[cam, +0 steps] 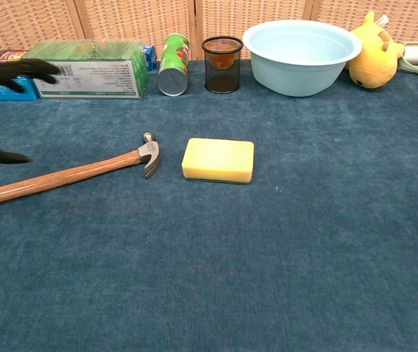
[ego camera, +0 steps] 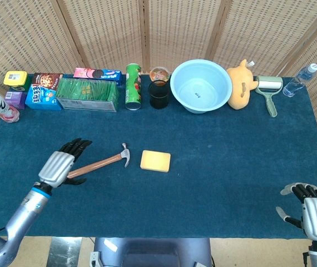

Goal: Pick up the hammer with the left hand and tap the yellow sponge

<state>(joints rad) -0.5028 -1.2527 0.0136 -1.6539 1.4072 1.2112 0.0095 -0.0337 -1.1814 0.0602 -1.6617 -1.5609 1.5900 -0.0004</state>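
The hammer (ego camera: 103, 162) (cam: 62, 175) lies flat on the blue cloth, its metal head close to the left side of the yellow sponge (ego camera: 155, 161) (cam: 218, 159) and its wooden handle running left. My left hand (ego camera: 58, 166) (cam: 4, 73) hovers over the handle's end with its fingers spread and nothing held. In the chest view only its dark fingertips show at the left edge. My right hand (ego camera: 314, 214) rests open at the table's near right corner, far from both objects.
Along the back edge stand snack boxes (ego camera: 87, 93), a green can (ego camera: 133, 86), a mesh cup (ego camera: 159, 94), a light blue bowl (ego camera: 201, 85), a yellow plush toy (ego camera: 241, 84), a lint roller (ego camera: 269, 89) and a bottle (ego camera: 300, 80).
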